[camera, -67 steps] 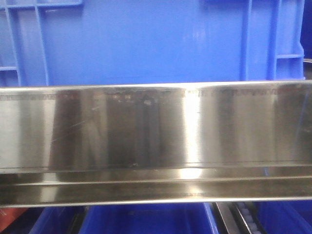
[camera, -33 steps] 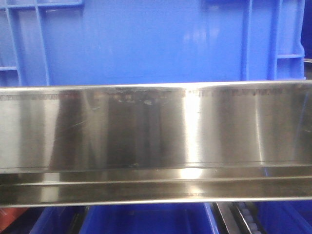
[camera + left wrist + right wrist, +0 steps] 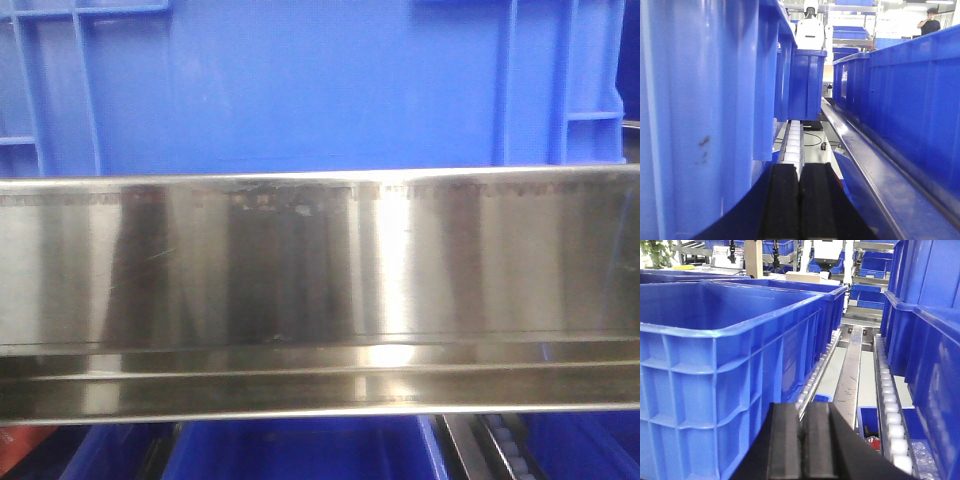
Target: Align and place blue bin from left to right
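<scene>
Barely shifted across the last second in the front view: blue bin (image 3: 300, 85) standing behind the steel rail (image 3: 320, 260), ribs at the same spots, only reflections on the metal wandering. Left gripper (image 3: 799, 200) pressed together on nothing, low between bin walls by the white rollers (image 3: 794, 142); right gripper (image 3: 804, 445) likewise closed and empty, just beside a bin's ribbed wall. Probably a pause or slow push, alignment not visibly advanced

A glossy, smooth moulded finish is shown by the large blue plastic bin (image 3: 300, 85). The broad steel rail (image 3: 320, 290) is brushed, reflective and faintly scratched. Matt black rubber is seen on the gripper pads (image 3: 800, 442).
</scene>
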